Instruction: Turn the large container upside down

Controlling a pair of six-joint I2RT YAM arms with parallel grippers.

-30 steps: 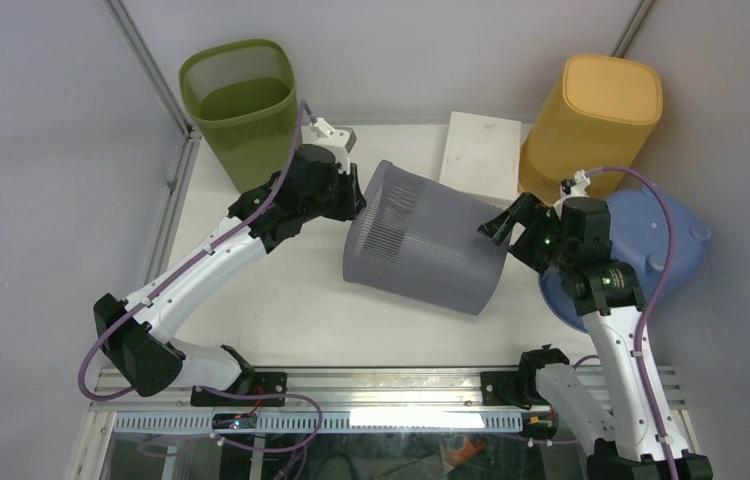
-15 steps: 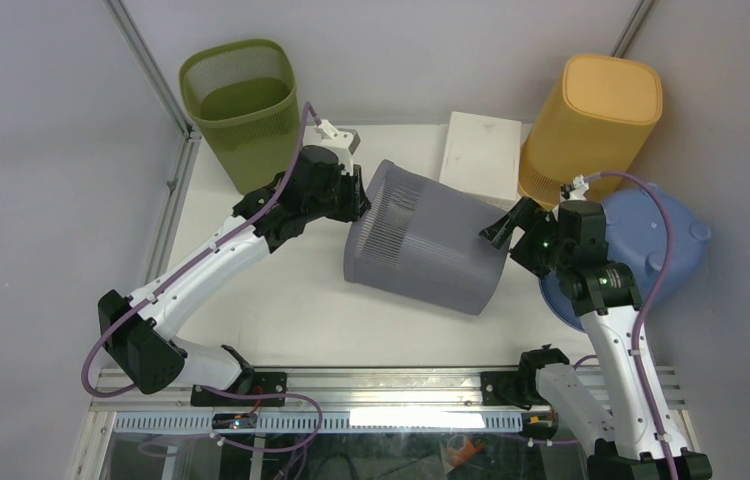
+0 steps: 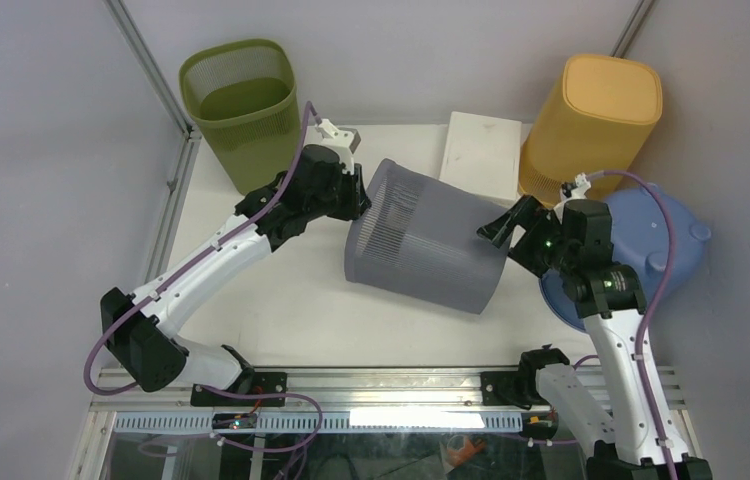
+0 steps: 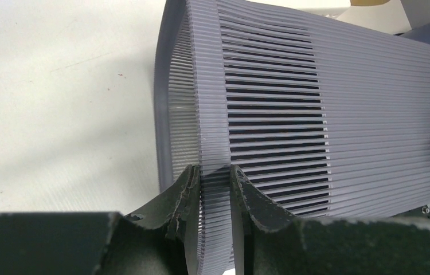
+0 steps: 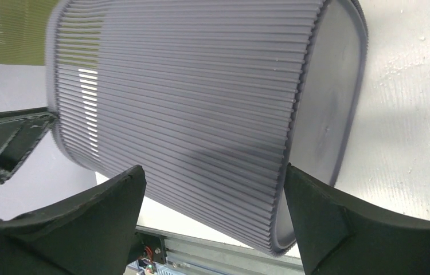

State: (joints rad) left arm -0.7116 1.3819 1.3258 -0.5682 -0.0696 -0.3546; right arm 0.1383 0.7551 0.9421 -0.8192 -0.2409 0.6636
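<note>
The large grey ribbed container [image 3: 421,245] lies tilted on its side in the middle of the table, open rim to the left, closed base to the right. My left gripper [image 3: 359,195] is shut on the container's wall at the rim; in the left wrist view the gripper [image 4: 215,172] pinches the slatted wall of the container [image 4: 316,103] between both fingers. My right gripper [image 3: 499,225] is open at the base end. In the right wrist view the gripper [image 5: 212,175] has its jaws spread wide around the lower side of the container [image 5: 201,86], one fingertip [image 5: 293,172] right at the base edge.
A green mesh bin [image 3: 241,105] stands at the back left. A yellow container [image 3: 591,125] stands upside down at the back right, a white box [image 3: 481,155] beside it. A blue round tub stands upside down at the right edge. A metal rail [image 3: 391,380] runs along the front.
The left gripper and the rim it holds have shifted very slightly. The right gripper has stayed open at the base end.
</note>
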